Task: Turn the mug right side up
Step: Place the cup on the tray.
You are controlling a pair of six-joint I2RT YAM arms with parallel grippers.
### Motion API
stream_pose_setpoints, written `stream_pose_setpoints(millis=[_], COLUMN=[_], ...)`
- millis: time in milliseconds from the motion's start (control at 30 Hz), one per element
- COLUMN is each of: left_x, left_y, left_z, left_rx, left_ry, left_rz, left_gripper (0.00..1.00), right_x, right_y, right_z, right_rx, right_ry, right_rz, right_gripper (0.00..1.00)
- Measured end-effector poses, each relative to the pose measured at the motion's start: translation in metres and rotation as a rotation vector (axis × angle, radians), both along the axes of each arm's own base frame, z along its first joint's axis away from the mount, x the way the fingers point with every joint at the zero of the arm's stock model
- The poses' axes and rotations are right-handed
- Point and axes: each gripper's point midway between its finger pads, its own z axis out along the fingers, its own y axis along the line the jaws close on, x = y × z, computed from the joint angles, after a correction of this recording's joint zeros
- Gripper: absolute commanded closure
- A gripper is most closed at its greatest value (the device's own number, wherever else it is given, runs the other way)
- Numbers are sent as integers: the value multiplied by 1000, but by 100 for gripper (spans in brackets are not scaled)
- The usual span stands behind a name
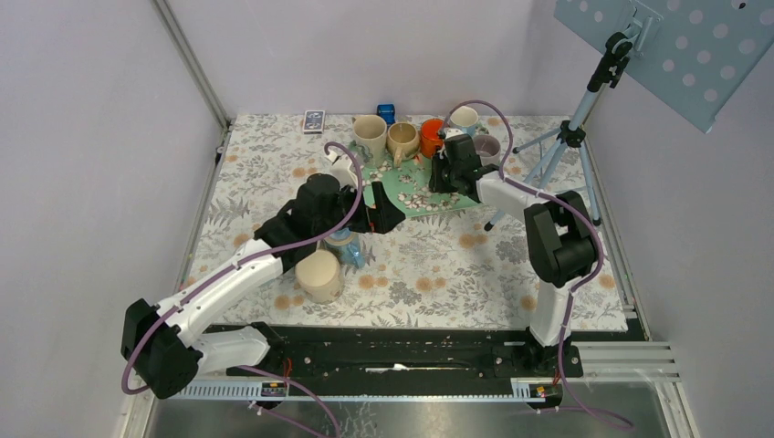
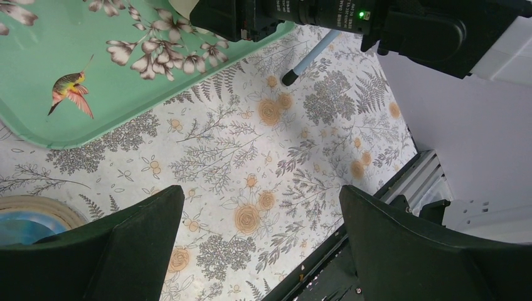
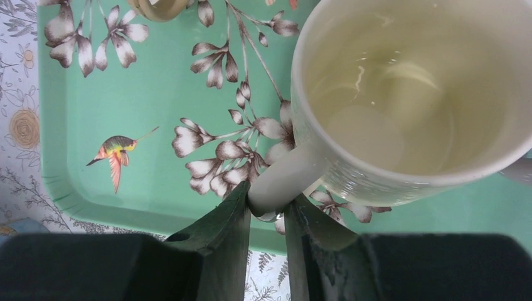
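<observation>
My right gripper (image 3: 268, 207) pinches the handle of the cream mug (image 3: 401, 94), upper right of the wrist view: mouth up, glossy, empty, over the green floral tray (image 3: 157, 88). My left gripper (image 2: 260, 200) gapes wide, holding nothing.

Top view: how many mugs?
7 clear: beige mug, tan mug, orange mug, white mug, grey mug along the back; blue mug and inverted cream mug in front. The right gripper holds an eighth mug, mostly hidden from above.
</observation>
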Motion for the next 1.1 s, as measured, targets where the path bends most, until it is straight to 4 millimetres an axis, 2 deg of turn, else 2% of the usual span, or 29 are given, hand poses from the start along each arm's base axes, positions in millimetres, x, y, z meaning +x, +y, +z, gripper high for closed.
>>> stream_pose_setpoints(millis=[100, 200, 300, 500, 700, 767, 933, 1100], left_x=[-1, -1, -1, -1, -1, -1, -1, -1], left_y=[0, 1, 1, 1, 1, 1, 1, 0], left_z=[3, 4, 4, 4, 4, 4, 4, 4], left_rx=[-6, -8, -10, -14, -14, -14, -14, -16], left_ry=[-6, -7, -5, 0, 0, 0, 0, 2], left_rz=[1, 2, 3, 6, 6, 6, 6, 7], left_gripper=[1, 1, 1, 1, 1, 1, 1, 1], right_x=[-1, -7, -9, -9, -13, -13, -8, 6], right_y=[-2, -8, -13, -18, -22, -25, -28, -27], right_z=[-4, -20, -31, -34, -37, -37, -34, -16], right_rx=[-16, -44, -59, -65, -78, -88, -92, -73], right_ry=[12, 59, 87, 101, 122, 121, 109, 74], right_rz=[-1, -7, -11, -20, -38, -47, -53, -67], right_gripper=[61, 52, 47, 36, 8, 2, 0, 0])
